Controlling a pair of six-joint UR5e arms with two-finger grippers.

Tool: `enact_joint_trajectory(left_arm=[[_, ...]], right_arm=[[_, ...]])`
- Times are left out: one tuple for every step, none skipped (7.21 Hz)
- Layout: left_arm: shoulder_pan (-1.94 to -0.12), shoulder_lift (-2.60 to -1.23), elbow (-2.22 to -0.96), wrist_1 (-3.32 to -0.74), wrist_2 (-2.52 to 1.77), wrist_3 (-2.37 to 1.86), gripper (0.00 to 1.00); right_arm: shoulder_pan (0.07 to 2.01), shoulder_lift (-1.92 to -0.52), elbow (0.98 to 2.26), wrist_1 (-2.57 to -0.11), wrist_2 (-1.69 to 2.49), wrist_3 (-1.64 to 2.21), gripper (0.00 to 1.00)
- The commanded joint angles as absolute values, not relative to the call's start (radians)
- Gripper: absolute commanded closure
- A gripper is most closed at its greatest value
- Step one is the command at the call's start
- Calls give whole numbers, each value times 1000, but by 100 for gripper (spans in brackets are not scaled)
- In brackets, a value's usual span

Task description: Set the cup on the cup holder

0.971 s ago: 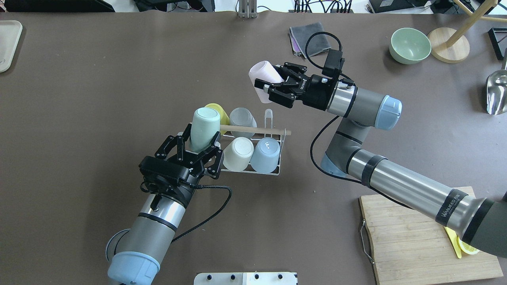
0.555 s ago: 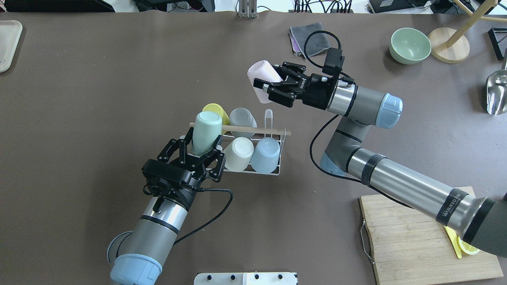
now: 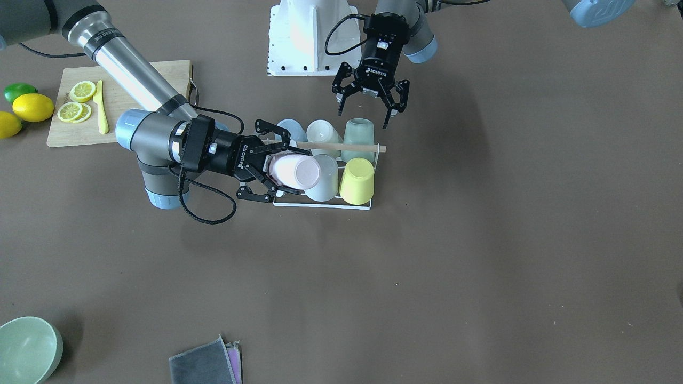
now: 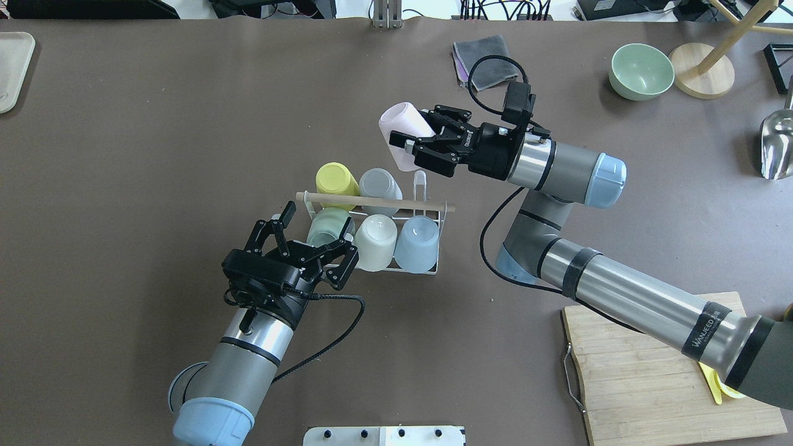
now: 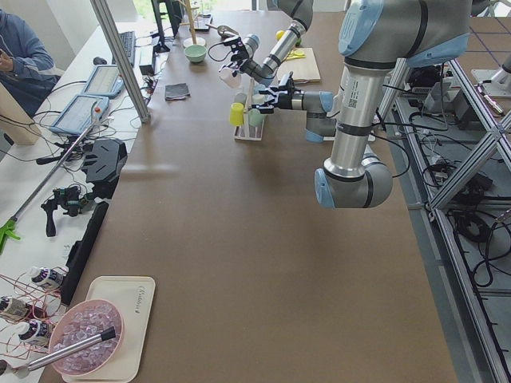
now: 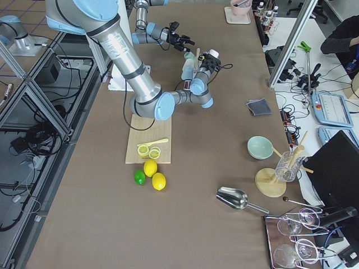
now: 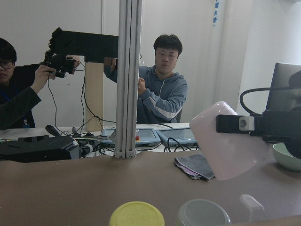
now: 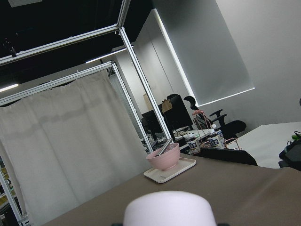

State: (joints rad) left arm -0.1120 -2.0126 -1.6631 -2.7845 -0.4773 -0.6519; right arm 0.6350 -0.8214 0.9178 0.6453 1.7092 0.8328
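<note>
Your right end effector (image 4: pixel 416 133) is clamped on the pink cup (image 4: pixel 396 127), held tilted in the air, with the holder (image 4: pixel 384 203) below it and nearer the robot. Your left end effector (image 4: pixel 319 234) gapes wide just short of the mint cup (image 4: pixel 325 223) seated there. This looks like the carry-in step: next, line the pink cup's mouth over the empty prong (image 4: pixel 420 181) beneath it and lower gently, clear of the neighbouring cups.

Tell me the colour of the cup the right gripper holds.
The cup is pale pink, clearest in the overhead view.
</note>
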Motion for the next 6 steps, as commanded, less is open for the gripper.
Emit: enact_joint_trajectory(left_arm=[[-113, -2013, -1681, -2786, -477, -650, 2], [-123, -2007, -1747, -2780, -503, -640, 2], [-155, -2002, -1808, -2772, -559, -615, 2], [-204, -1991, -1886, -2738, -636, -563, 2], [-266, -1950, -1929, -2729, -732, -551, 2], [-344, -1945, -1925, -2676, -846, -563, 2]], right_arm=[[615, -854, 962, 646, 1707, 831, 100], [604, -871, 982, 652, 1706, 827, 100], [603, -873, 982, 660, 1706, 827, 100], [603, -874, 983, 660, 1704, 827, 100], [607, -876, 982, 660, 1703, 827, 100], [607, -880, 980, 660, 1704, 822, 100]])
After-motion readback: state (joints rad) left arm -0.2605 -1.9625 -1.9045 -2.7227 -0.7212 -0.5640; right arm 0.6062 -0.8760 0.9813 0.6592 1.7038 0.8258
